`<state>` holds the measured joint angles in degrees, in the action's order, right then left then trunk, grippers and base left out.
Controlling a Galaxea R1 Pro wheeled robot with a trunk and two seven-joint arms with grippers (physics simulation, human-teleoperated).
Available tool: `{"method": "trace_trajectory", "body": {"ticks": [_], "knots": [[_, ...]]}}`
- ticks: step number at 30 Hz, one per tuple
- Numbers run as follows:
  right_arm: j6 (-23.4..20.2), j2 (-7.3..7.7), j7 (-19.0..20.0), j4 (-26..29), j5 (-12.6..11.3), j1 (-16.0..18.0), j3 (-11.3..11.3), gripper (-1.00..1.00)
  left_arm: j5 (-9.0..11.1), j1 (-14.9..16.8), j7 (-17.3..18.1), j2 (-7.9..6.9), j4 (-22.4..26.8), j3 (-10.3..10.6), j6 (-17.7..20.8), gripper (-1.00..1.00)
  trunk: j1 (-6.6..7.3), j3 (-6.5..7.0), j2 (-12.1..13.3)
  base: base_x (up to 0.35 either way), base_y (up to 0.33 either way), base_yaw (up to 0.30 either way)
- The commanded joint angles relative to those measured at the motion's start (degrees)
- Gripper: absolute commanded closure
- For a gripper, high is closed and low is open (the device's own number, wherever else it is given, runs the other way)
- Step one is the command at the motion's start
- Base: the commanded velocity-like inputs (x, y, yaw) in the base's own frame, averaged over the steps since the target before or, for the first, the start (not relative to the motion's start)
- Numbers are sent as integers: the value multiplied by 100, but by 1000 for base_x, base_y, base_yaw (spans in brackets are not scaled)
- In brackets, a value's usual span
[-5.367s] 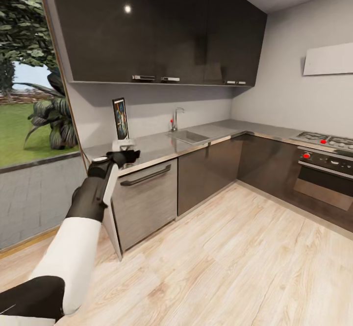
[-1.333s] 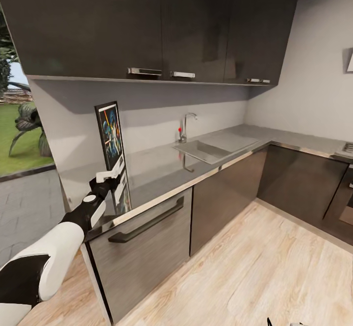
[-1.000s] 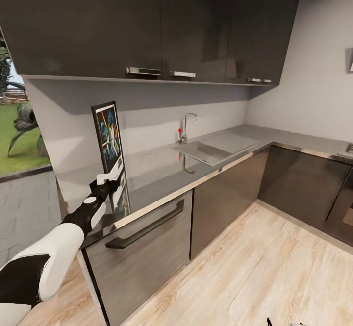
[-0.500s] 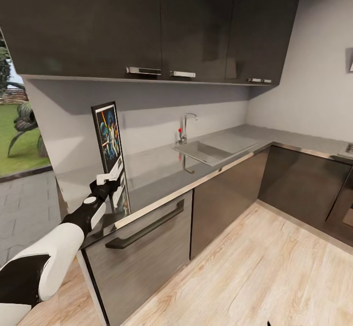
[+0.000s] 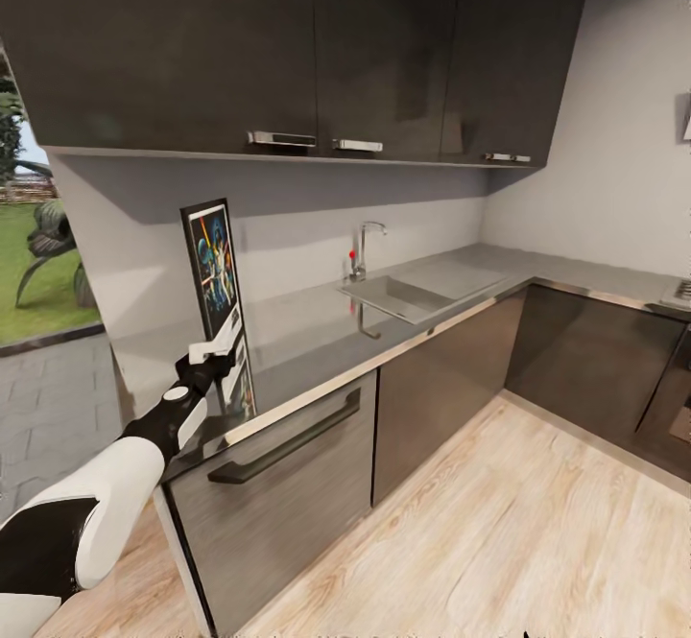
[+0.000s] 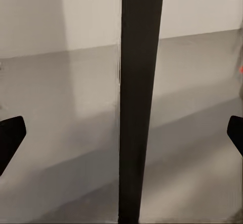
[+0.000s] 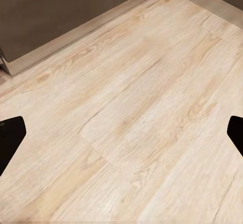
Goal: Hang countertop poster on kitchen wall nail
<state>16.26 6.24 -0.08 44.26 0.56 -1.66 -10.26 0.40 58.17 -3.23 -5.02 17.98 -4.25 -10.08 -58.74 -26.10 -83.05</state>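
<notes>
The poster [image 5: 215,264] stands upright on the grey kitchen countertop [image 5: 317,326].

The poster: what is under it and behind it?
The poster stands upright on the grey kitchen countertop, with pale grey wall behind. The left gripper covers its lower edge, so contact there cannot be seen.

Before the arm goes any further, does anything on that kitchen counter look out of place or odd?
One thing: the poster stands upright on the kitchen countertop, an unusual spot for framed art. The left gripper is at its lower edge, fingers spread either side. Nothing looks spilled or damaged.
</notes>
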Motion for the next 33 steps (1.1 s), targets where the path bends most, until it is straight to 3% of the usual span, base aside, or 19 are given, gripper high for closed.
{"method": "trace_trajectory", "body": {"ticks": [1, 24, 33], "knots": [[9, 0, -1, 4, 6, -1, -4, -100, 4, 3, -3, 2, -8, -13, -20, -100, 1, -5, -3, -92, 0, 0], [9, 0, -1, 3, 6, -1, -3, -100, -3, 6, -3, 1, -21, -15, -20, -100, 1, -5, -3, -15, 0, 0], [9, 0, -1, 3, 8, -1, -3, -100, -4, 3, -3, 1, -23, -15, -20, -100, 1, -5, -3, 152, 0, 0]]}}
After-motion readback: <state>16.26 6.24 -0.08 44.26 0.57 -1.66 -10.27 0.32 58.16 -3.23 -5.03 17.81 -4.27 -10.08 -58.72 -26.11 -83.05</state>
